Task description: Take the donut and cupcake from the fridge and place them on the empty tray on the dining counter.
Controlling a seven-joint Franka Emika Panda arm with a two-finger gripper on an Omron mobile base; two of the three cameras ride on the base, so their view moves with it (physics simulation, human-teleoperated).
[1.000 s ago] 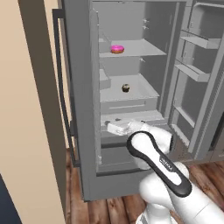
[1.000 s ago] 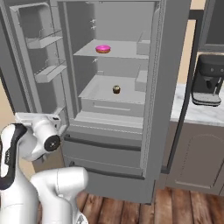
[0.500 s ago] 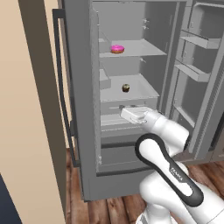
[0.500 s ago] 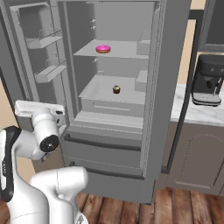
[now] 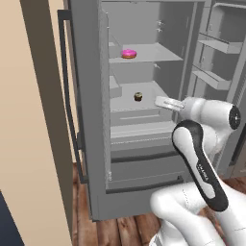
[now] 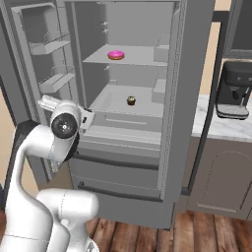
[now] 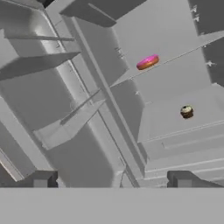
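Note:
The fridge stands with both doors swung open. A pink-iced donut lies on the upper shelf. The small dark cupcake stands on the shelf below it. My gripper hangs in front of the fridge at about the cupcake shelf's height, a little to the cupcake's right in the left base view and short of it. Its jaws are open with nothing between them. The tray and the dining counter are out of view.
The open left door and right door carry shelf bins on either side of the arm. A dark coffee machine sits on a marble counter to the right. A beige wall flanks the fridge on the left.
The hand has risen from just above the drawers to the cupcake shelf's height and turned toward the fridge interior. The jaws stayed open; the donut and cupcake have not moved.

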